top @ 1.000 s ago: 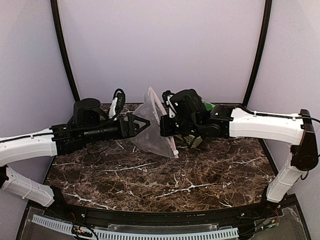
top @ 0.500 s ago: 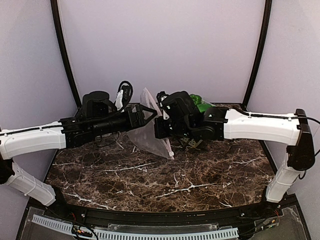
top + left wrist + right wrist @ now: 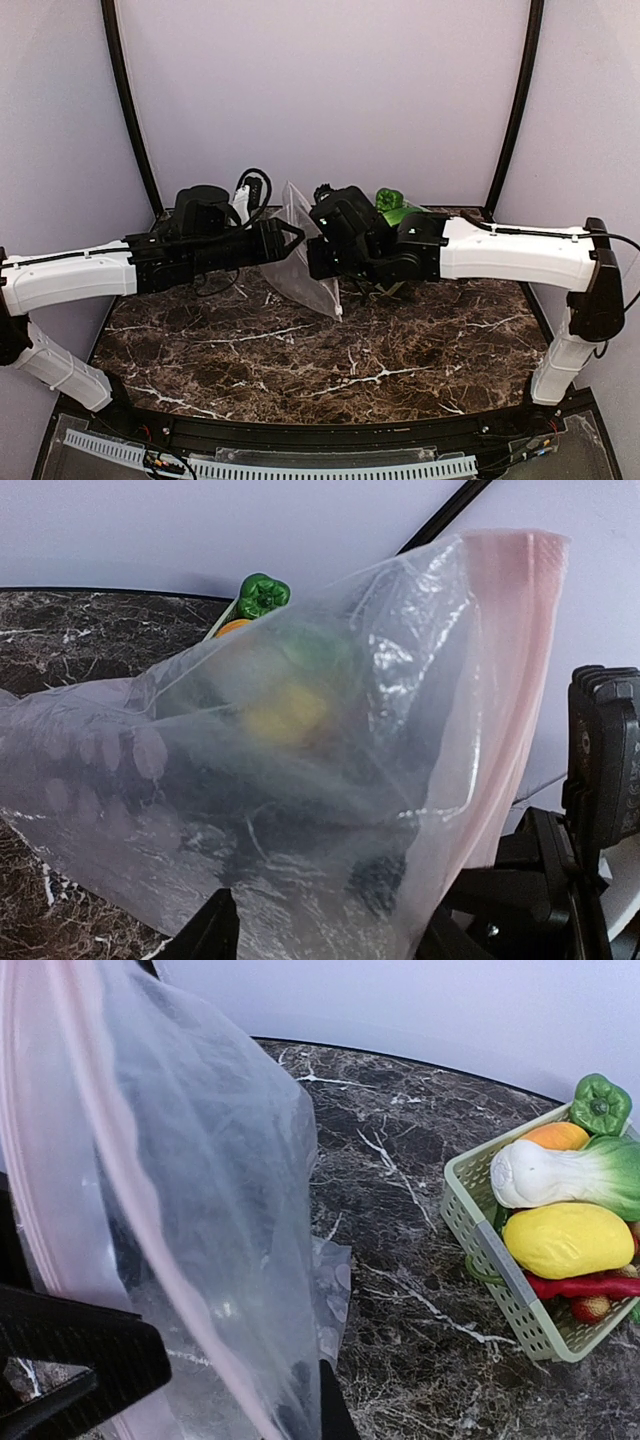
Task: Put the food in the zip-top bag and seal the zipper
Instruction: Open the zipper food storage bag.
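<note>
The zip-top bag (image 3: 300, 270) hangs lifted above the far middle of the marble table (image 3: 350, 370), between the 2 arms. The right gripper (image 3: 318, 262) is pressed together on its edge near the pink zipper (image 3: 110, 1160). The left gripper (image 3: 325, 935) stands spread, with the film of the bag's lower part between its 2 fingers and nothing pinched yet. All the food sits apart in the pale green basket (image 3: 500, 1260) to the right: bok choy (image 3: 570, 1175), a yellow piece (image 3: 565, 1240), a green pepper (image 3: 600, 1103), an orange piece (image 3: 555, 1137) and a red chili (image 3: 590, 1285). The yellow-green blur seen through the film from the left wrist is probably that basket behind the bag, not anything inside it. The step in hand looks like getting a second hold so that the mouth can be opened. To do it well, the left jaws should close on 1 layer only, close to the zipper strip and opposite the right pinch, since catching both layers would hold the mouth shut. Once gripped, the 2 arms should draw apart gently: the film is floppy and slick, and a sharp tug could slip it from the right fingers. Letting the bag's bottom rest on the table and turning the mouth toward the basket would make the loading shorter and steadier.
</note>
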